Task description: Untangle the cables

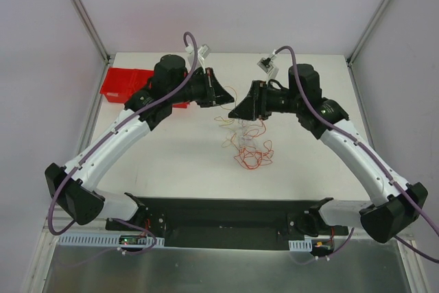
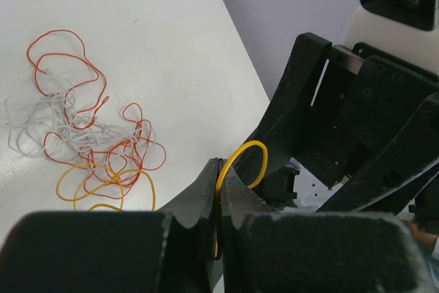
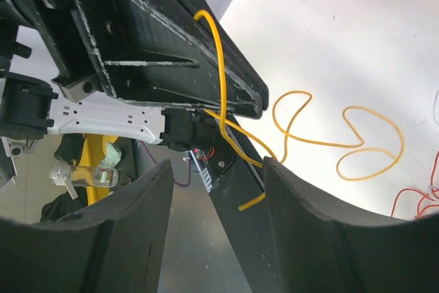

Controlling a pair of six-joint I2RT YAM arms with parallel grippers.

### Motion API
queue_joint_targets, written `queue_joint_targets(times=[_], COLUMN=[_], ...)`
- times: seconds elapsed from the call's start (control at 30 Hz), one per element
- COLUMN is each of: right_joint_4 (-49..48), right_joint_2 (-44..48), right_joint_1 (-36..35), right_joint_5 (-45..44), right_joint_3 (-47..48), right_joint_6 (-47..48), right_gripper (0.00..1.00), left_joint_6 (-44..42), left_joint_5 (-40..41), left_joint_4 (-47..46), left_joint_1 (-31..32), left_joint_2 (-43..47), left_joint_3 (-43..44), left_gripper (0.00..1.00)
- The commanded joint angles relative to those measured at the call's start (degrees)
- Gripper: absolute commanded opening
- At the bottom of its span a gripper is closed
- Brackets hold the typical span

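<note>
While the left gripper [image 2: 219, 184] pinched a yellow cable [image 2: 255, 150] above the surface [image 1: 178, 159], the right gripper [image 3: 218, 173] gaped around it. Closing off-line could miss it, and pulling might tighten the cables [image 1: 251, 147] heaped below.

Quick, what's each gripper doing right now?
Left gripper: closed on the yellow wire.
Right gripper: open, gripping nothing.

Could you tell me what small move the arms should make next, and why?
Probably shut the right claw on the yellow cable: it stands open around that strand, which the left claw pinches, so both could then draw it clear of the tangle.
</note>
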State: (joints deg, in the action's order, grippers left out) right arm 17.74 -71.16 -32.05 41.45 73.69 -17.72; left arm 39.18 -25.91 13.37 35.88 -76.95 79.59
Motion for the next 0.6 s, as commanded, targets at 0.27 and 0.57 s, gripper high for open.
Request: queue_joint_targets(times=[0.27,0.57], right_joint_4=[-4.5,-6.1], right_joint_2=[-3.5,-7.7], right_joint_1=[-1.3,-2.0], right_joint_5=[-5.9,-9.3], right_joint_3=[2.0,2.5], right_joint_6=[4.3,7.0], right_gripper=[0.56,0.60], left_joint_6=[5.6,6.5], left_joint_5=[-2.9,-4.7], left_joint_4=[-0.3,0.2], left_joint_1=[-4.1,-6.2], left_joint_2=[0.5,0.2], left_joint_3=[3.2,4.8], left_gripper=[0.00,0.00])
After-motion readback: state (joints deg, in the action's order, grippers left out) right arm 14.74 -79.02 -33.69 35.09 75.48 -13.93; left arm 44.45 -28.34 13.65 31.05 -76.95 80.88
